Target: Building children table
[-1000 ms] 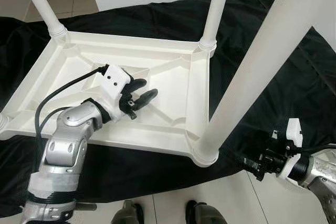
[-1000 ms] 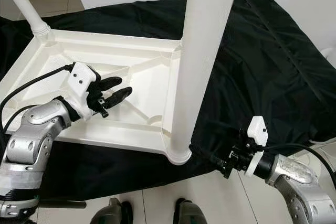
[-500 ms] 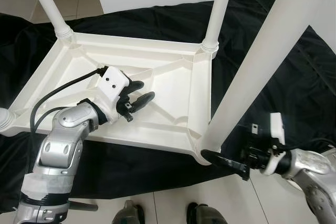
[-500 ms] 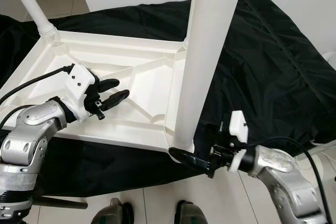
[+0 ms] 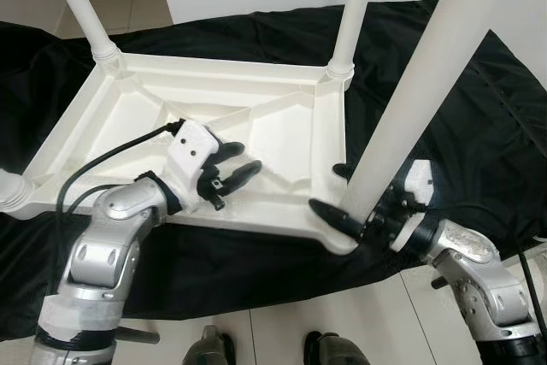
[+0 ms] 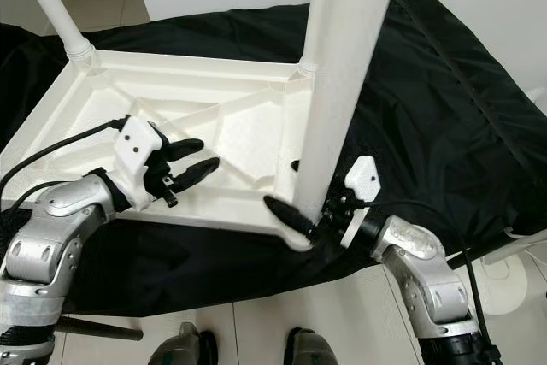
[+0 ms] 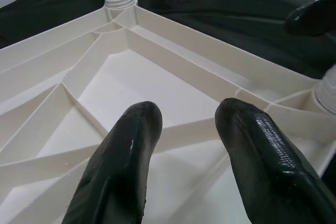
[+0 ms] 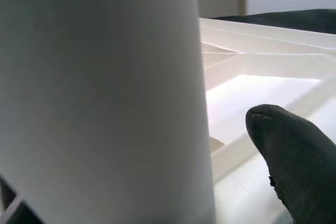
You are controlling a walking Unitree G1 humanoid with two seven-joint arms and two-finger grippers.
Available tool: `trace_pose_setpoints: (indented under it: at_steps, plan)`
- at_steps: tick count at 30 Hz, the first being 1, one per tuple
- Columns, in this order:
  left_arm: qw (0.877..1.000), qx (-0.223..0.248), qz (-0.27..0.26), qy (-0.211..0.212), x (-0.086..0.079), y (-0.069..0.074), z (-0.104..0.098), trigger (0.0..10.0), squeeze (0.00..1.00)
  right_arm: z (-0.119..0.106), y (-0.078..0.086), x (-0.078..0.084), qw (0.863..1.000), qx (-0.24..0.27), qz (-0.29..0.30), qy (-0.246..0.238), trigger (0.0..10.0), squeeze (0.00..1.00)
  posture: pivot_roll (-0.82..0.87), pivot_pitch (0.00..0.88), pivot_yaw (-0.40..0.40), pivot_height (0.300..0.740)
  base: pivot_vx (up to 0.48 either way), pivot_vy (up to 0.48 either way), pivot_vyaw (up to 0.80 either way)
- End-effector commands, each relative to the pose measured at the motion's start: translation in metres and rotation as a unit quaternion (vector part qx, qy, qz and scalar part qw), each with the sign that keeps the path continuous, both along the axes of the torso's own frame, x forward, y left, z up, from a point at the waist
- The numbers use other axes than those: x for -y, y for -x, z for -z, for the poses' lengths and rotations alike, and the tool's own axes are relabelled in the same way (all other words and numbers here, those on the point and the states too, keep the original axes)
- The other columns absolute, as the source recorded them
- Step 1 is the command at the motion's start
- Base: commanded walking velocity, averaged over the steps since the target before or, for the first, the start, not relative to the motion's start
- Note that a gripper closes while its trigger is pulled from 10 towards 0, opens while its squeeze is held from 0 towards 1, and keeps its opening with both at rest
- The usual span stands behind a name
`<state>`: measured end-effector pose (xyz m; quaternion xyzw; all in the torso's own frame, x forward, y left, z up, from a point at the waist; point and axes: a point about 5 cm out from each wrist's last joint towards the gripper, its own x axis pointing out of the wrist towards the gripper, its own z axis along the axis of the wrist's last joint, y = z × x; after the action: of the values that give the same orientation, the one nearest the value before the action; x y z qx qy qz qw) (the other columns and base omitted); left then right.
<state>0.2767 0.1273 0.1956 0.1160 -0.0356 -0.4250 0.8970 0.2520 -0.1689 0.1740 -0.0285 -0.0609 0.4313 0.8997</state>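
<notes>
Legs upright in tabletop, R gripper straddling nearest; no legible writing.

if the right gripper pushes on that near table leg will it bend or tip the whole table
The near leg looks like thick, stiff plastic, so it probably won't bend. The upside-down tabletop lies flat on the black cloth, wide and ribbed, so tipping seems unlikely; it may slide instead. The right gripper straddles the leg's base, where leverage is low.

We count one upturned white table top lying on one black cloth. Four white legs stand in its corners: two beyond the left gripper, one to its left, one between the right gripper's fingers.
</notes>
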Motion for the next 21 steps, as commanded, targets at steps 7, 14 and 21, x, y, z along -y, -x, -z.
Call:
trace_pose_setpoints:
  at_steps: [7,14,21]
  plan:
    - [1.0,-0.006,0.0,0.01,0.014,0.006,0.006,10.0,0.0,0.0,-0.023,0.037,0.991,0.015,0.129,0.012,10.0,0.0,-0.06,0.121,0.049,0.74,0.0,0.0,0.0]
    - [1.0,-0.012,-0.001,0.023,0.026,0.004,0.01,10.0,0.0,-0.003,-0.036,0.054,0.981,0.024,0.193,0.005,10.0,0.0,-0.07,0.136,0.047,0.74,0.0,0.0,0.0]
    - [0.999,-0.016,-0.026,0.039,0.047,-0.002,0.01,10.0,0.0,-0.001,-0.042,0.053,0.974,0.018,0.227,0.0,10.0,0.0,-0.08,0.139,0.049,0.74,0.0,0.0,0.0]
